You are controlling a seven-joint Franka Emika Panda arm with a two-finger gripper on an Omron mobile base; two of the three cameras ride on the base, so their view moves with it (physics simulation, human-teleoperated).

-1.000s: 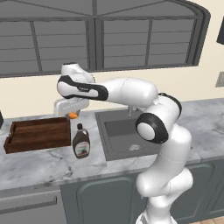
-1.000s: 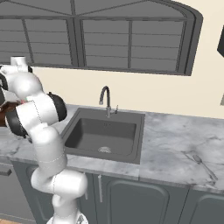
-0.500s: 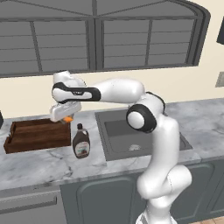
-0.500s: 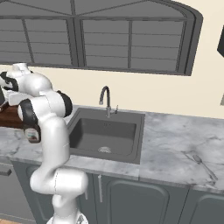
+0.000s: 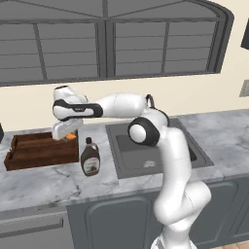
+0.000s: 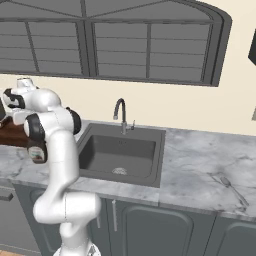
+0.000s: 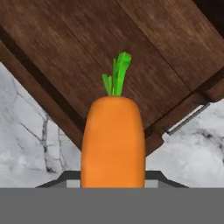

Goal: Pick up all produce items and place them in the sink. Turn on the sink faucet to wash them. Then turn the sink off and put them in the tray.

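In the hand view the small orange carrot [image 7: 113,140] with its green top stands straight up between my fingers. My gripper [image 5: 68,132] is shut on the carrot [image 5: 72,137] and hovers just above the right end of the dark-brown wooden tray [image 5: 34,154]. Beneath the carrot lie the tray's floor [image 7: 105,48] and its corner rim. The dark-grey sink [image 5: 127,158] lies to the right, partly behind my arm, and also shows as sink [image 6: 122,155] with the gooseneck faucet [image 6: 121,114] behind it. I see no water running from the spout.
A brown syrup bottle [image 5: 90,157] with a dark cap stands on the marble counter [image 5: 44,185] just right of the tray, close below my hand. A dark arched window is on the wall behind. A utensil [image 6: 229,186] lies on the counter right of the sink.
My arm has moved a little further left and down with the carrot, above the tray's right end.
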